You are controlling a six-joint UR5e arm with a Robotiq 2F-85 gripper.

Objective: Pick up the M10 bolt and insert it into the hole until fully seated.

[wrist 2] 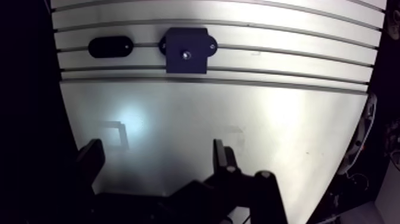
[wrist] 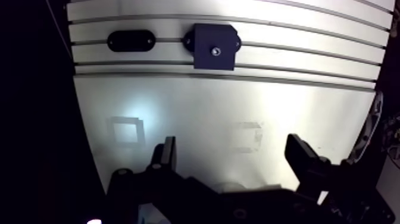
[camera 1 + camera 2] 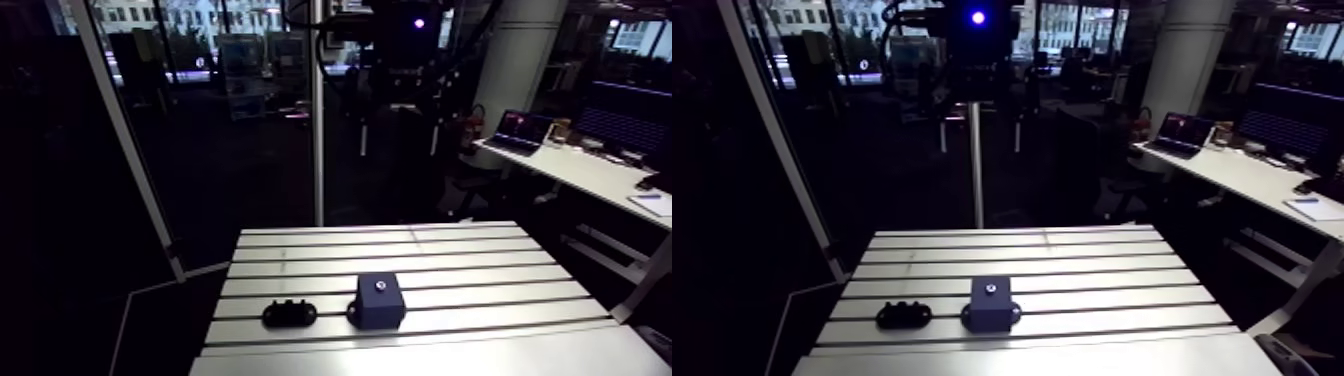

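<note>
A dark block sits on the slotted surface, toward its near edge in the arm view. A low black oval holder lies at the block's 9 o'clock, just beside it and apart from it. The only trace of the bolt is a small bright round spot at the centre of the block's top face. It shows only end-on as a glint. No shank or thread shows, so the long axis and which way it points cannot be read. Nor can I tell whether the spot is a bolt head or the rim of a hole. The holder carries a few low bumps on top, too dark to make out. In the wrist view the claw is spread wide with nothing between its two fingers, over bare surface. The block lies well ahead of it at about 12 o'clock and the holder at about 11 o'clock. Two faint square marks show on the surface between the claw and the block. The claw's body is dark and cut off by the frame.
</note>
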